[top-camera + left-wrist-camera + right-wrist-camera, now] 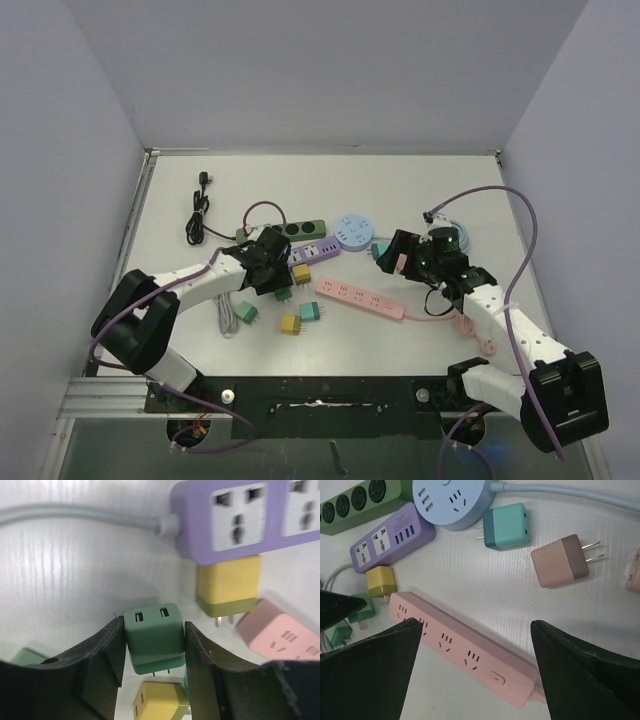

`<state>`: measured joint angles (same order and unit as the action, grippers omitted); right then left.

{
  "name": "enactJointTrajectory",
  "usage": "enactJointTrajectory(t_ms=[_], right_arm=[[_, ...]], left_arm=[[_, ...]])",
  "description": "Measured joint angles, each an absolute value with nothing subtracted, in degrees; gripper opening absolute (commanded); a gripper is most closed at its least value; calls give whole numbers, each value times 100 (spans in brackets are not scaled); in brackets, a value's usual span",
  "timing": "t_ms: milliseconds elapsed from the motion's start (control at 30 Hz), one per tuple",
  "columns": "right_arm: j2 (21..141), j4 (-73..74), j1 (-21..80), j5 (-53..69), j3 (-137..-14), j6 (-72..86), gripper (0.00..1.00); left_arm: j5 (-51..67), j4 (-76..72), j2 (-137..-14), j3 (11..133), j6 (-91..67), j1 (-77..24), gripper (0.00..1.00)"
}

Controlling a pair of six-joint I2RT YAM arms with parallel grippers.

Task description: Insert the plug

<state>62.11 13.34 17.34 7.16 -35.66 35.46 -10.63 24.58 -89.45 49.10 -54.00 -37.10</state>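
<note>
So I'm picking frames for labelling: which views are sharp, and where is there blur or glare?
Top view: even light, sharp, soft shadows, though the plugs are small. Left wrist: the green plug between the left gripper fingers is fairly sharp, the purple strip and yellow plug are soft, and the table has a sheen. Right wrist: crisp on the pink strip, with dark, blurred fingers.

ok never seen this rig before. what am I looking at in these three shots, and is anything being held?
Two robot arms sit bolted at a table's near edge, each ending in a two-finger gripper. The wide shot looks down from above and behind them; the other two come from cameras on each wrist. On the table lie power strips, purple, pink, green and a round blue one, plus loose plug adapters. The left gripper has its fingers on both sides of a dark green adapter, apparently gripping it. The right gripper hangs open over the pink strip, holding nothing.
</note>
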Motion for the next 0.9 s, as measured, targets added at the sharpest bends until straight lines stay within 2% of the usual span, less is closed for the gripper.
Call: enactJointTrajectory(t_ms=[133,400,600,900], right_arm=[[6289,1496,1734,913,-3806,3542,95],[6567,1721,1734,1262,-5400,3448,95],[6709,1872,1741,1503,-5972,3452,93],[7295,2126,2069,2023,-6250,3430,89]], left_arm=[[-827,2244,-8908,5349,-4510,-3708,18],[80,1264,-8956,7061,-2932,-3804,18],[993,-351,-8748,6189,-2163,-3848,18],[2329,-1584,-8440,5522,-1168,-3848,18]])
